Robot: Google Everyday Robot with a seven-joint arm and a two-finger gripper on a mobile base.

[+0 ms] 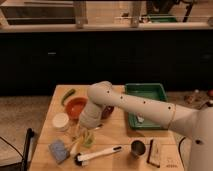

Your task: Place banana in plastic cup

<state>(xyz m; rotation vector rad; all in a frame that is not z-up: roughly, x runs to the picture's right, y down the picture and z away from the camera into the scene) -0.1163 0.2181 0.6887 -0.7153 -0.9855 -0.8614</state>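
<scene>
The gripper (85, 131) is lowered over the cup (88, 138), in the table's (117, 137) left half. The banana (76, 145) is seen leaning just beside the cup. An orange bowl (76, 106) lies behind.

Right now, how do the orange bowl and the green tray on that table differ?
The orange bowl is round and small; the green tray is rectangular and much larger. The bowl sits left of the white arm, the tray right. The gripper hangs below the bowl, far from the tray. Both rest on the wooden table.
</scene>
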